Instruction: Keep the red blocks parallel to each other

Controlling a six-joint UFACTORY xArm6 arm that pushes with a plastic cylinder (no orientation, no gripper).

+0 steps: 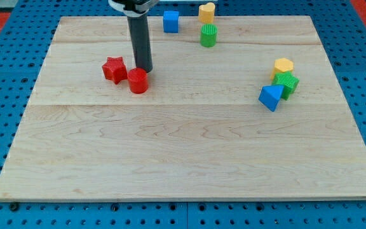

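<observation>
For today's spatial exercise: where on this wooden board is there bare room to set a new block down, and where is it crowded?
Free: the whole lower half below the red cylinder and blue block, and the middle between them. Crowded: my tip beside the red cylinder and red star; the right cluster with green block and yellow block.

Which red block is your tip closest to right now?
The red cylinder: my tip sits just above it, at its upper right edge. The red star lies farther left.

A lab bench: wooden board [189, 159] lying on blue perforated mounting plate [5, 63].
</observation>
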